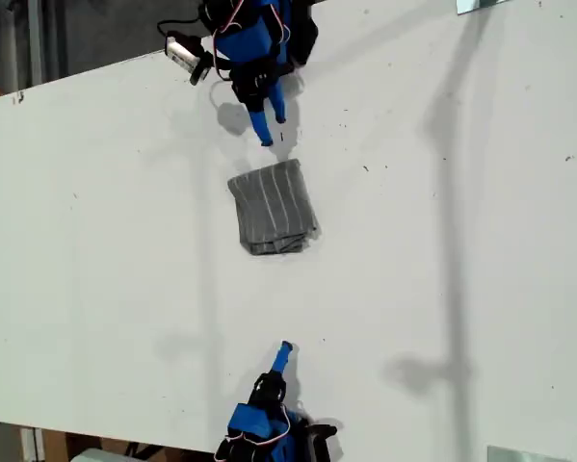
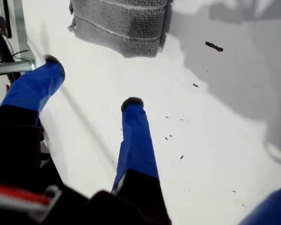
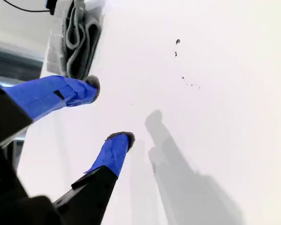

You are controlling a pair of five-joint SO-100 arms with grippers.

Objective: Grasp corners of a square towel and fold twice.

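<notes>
The towel (image 1: 274,207) lies on the desk (image 1: 95,241) as a small, thick packet, roughly between the two arms. Stacked layers show along one edge, so we judge both folds done and little left beyond backing away. Our first hand (image 2: 91,82) is spread wide and holds nothing. The towel sits just ahead of its fingertips, not touching them. Our second hand (image 3: 108,110) is likewise released and empty, with the layered edge of the towel further ahead of it, beyond one finger. No corner is being gripped.
</notes>
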